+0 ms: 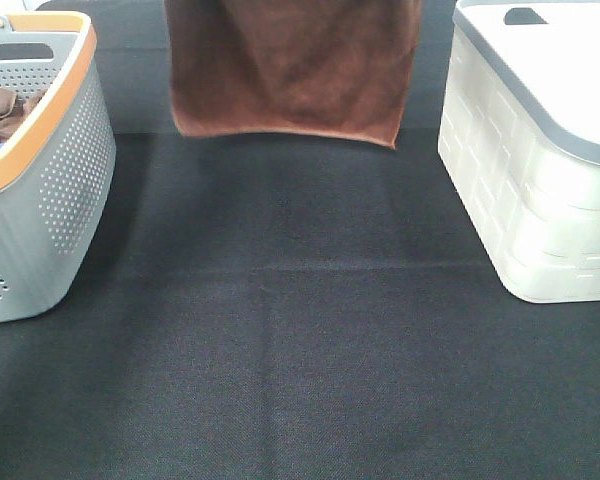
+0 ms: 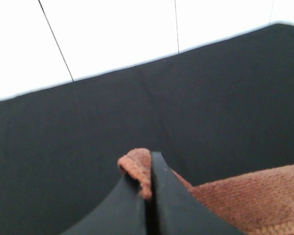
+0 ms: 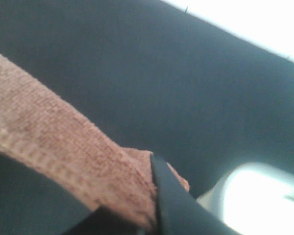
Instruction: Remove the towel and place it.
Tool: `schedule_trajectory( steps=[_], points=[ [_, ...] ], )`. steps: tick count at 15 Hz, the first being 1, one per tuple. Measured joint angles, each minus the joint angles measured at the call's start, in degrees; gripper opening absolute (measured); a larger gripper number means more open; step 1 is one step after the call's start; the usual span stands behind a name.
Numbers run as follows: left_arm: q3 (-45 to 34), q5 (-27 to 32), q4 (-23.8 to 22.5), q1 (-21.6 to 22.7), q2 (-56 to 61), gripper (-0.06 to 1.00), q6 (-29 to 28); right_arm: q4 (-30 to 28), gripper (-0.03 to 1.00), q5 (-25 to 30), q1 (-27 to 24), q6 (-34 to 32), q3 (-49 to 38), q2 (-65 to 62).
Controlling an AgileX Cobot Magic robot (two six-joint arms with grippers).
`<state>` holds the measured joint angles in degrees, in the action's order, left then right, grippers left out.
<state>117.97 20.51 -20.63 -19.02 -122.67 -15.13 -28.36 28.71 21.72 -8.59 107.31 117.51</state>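
The reddish-brown towel hangs spread out above the far middle of the black table, its lower hem free in the air. Both grippers are above the top edge of the exterior high view and do not show there. In the left wrist view my left gripper is shut on one top corner of the towel. In the right wrist view my right gripper is shut on the other top corner of the towel. The white tag is not visible.
A grey perforated basket with an orange rim stands at the left, holding a bunched-up brown cloth. A white lidded bin stands at the right. Black cloth covers the table between them.
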Motion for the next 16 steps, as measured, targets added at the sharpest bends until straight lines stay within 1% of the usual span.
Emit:
schedule_trajectory(
  steps=[1, 2, 3, 4, 6, 8, 9, 11, 12, 14, 15, 16],
  points=[
    [0.0, 0.0, 0.0, 0.0, 0.0, 0.0, 0.0, 0.0, 0.0, 0.0, 0.0, 0.0, 0.0, 0.0],
    [0.0, 3.5, 0.7, -0.3, -0.7, 0.0, 0.0, 1.9, 0.0, 2.5, 0.0, 0.2, 0.0, 0.7],
    [0.0, 10.9, 3.4, -0.9, -0.9, 0.0, 0.0, 6.1, 0.0, 7.8, 0.1, 1.0, 0.0, 1.2],
    [0.0, 15.3, 5.3, -1.0, -0.8, 0.0, 0.0, 8.4, 0.0, 10.8, 0.1, 1.8, 0.0, 1.2],
    [0.0, 24.8, 10.1, -1.0, -0.6, 0.0, 0.3, 10.8, 0.0, 16.8, 0.5, 2.3, 0.0, 1.2],
    [0.0, 33.1, 16.2, -1.0, -0.6, 0.0, 1.7, 13.1, 0.0, 23.8, 0.6, 2.3, 0.0, 1.2],
    [0.0, 36.3, 18.0, -1.0, -0.6, 0.0, 1.9, 14.4, 0.0, 26.6, 0.6, 2.3, 0.0, 1.2],
    [0.1, 42.6, 18.8, -1.9, -0.6, 0.0, 2.1, 17.4, 0.0, 32.3, 0.6, 2.3, 0.0, 1.2],
    [-0.1, 44.6, 18.7, -2.6, -0.6, 0.0, 2.2, 18.3, 0.0, 34.7, 0.6, 2.3, 0.0, 1.2],
    [-3.2, 47.0, 18.0, -4.3, -0.5, 0.0, 2.3, 19.8, 0.0, 37.9, 0.6, 2.6, 0.0, 1.2],
    [-5.4, 47.2, 17.6, -5.3, -0.5, 0.0, 2.3, 20.4, 0.0, 38.9, 0.6, 2.9, 0.0, 1.2],
    [-5.4, 47.2, 17.6, -5.3, -0.5, 0.0, 2.3, 20.4, 0.0, 38.9, 0.6, 2.9, 0.0, 1.2]
  ],
)
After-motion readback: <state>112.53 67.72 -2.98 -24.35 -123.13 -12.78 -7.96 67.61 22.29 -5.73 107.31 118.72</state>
